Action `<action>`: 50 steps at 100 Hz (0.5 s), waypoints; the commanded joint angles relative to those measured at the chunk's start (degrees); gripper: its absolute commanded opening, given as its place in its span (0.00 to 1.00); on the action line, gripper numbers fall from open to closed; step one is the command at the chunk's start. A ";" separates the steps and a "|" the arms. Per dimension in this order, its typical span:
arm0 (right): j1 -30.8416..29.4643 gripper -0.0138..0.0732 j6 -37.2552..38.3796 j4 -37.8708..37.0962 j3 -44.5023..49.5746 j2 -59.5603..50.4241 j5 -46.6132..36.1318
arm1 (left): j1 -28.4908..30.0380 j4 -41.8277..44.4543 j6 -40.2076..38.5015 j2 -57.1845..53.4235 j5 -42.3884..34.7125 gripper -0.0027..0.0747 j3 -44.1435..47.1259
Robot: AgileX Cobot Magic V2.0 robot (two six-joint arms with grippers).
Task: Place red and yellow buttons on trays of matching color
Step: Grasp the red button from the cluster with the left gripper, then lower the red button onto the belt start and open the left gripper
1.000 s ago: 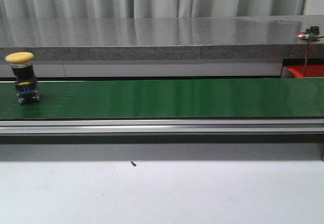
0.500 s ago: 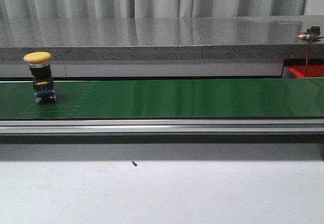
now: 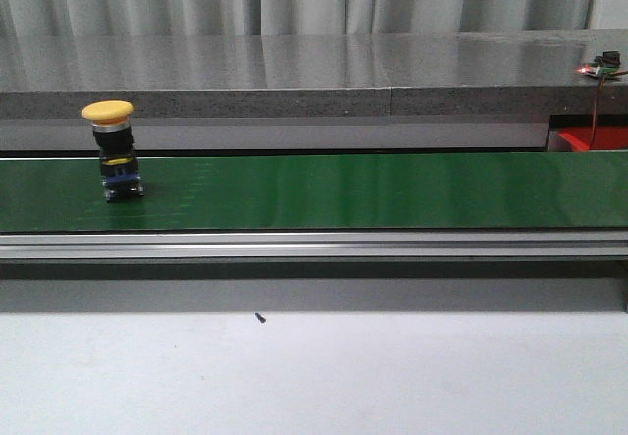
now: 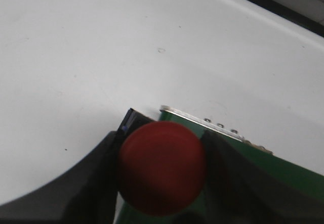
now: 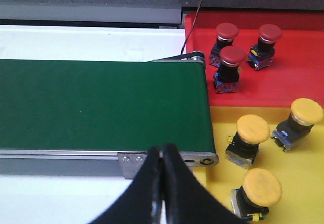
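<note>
On my front feed, a yellow button (image 3: 116,150) stands upright on the green belt (image 3: 373,190), in the left part of the frame, its yellow cap on top and its dark body with a blue base touching the belt. No arm shows in this view. At the far right edge, behind the belt, I can see a sliver of the red tray (image 3: 589,138), below a small board with a lit red light (image 3: 601,64) on the grey counter (image 3: 294,62).

From the left wrist camera, the left gripper (image 4: 163,176) is clamped on a red button (image 4: 161,158): the round red cap fills the gap between the two dark fingers (image 4: 98,183), which press in on either side. Under it lies the end of the belt and the white table (image 4: 101,42).

From the right wrist camera, the right gripper (image 5: 162,155) has its jaws pressed together with nothing between them, hanging over the belt's metal side rail. Past the belt's end, the red tray holds three red buttons (image 5: 232,56), all upright and close together. Touching it is a yellow tray (image 5: 309,163) with three yellow buttons (image 5: 253,129), each standing upright and apart from the others.
</note>
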 commanded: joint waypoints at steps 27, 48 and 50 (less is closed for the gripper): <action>-0.04 0.02 -0.14 0.54 -1.36 -0.11 -5.00 | -2.18 -1.50 0.26 -6.88 -3.21 0.37 6.67; -0.04 0.02 -0.14 0.54 -1.36 -0.11 -5.00 | -2.18 -1.50 0.26 -6.88 -3.71 0.37 9.40; -0.04 0.02 -0.14 0.54 -1.36 -0.11 -5.00 | -2.18 -1.50 0.26 -6.88 -3.71 0.37 9.49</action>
